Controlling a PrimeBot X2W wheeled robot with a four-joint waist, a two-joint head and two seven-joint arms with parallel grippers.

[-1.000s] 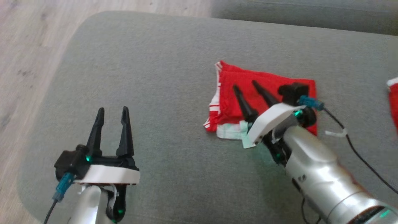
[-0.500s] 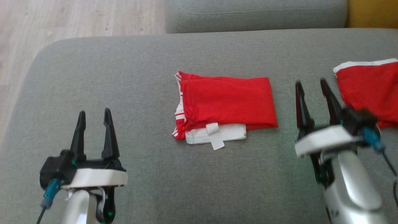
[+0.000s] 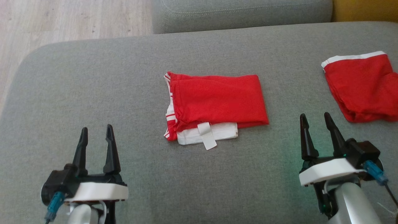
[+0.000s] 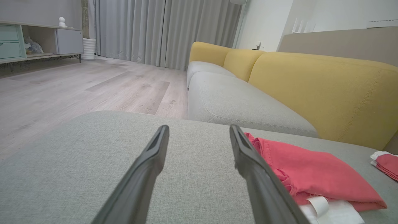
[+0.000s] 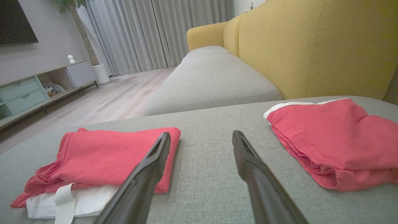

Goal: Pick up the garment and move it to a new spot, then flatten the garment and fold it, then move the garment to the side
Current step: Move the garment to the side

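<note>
The grey seat cushion [image 3: 93, 93] carries everything you need to check; wood floor [image 3: 62, 18] shows at the upper left of the head view.

The garment [image 3: 217, 99] lies at the centre of that view as a flat, roughly rectangular red fold, resting on the cushion and touching nothing else. A second red garment [image 3: 360, 87] lies at the right edge of the frame, well apart from it.

The left gripper [image 3: 96, 128] sits at the lower left and the right gripper [image 3: 315, 115] at the lower right. Both have their fingers spread wide and hold nothing. Neither touches the cloth.

A white layer [image 3: 224, 132] sticks out along the lower edge of the garment, with a small white tab [image 3: 207, 139] lying across it.

Assessment: folding looks complete, so the move to the side appears to be what remains. Treat the garment as light, soft and limp. It has no stiffness, and the stacked layers will likely slide apart or sag open if you pinch only the top sheet. The left edge shows loose striped hems. The right edge looks like a closed fold, which makes it the sounder hold. Pinch deep through all layers there, and support the opposite end with the other gripper. Avoid taking hold of the tab alone.
</note>
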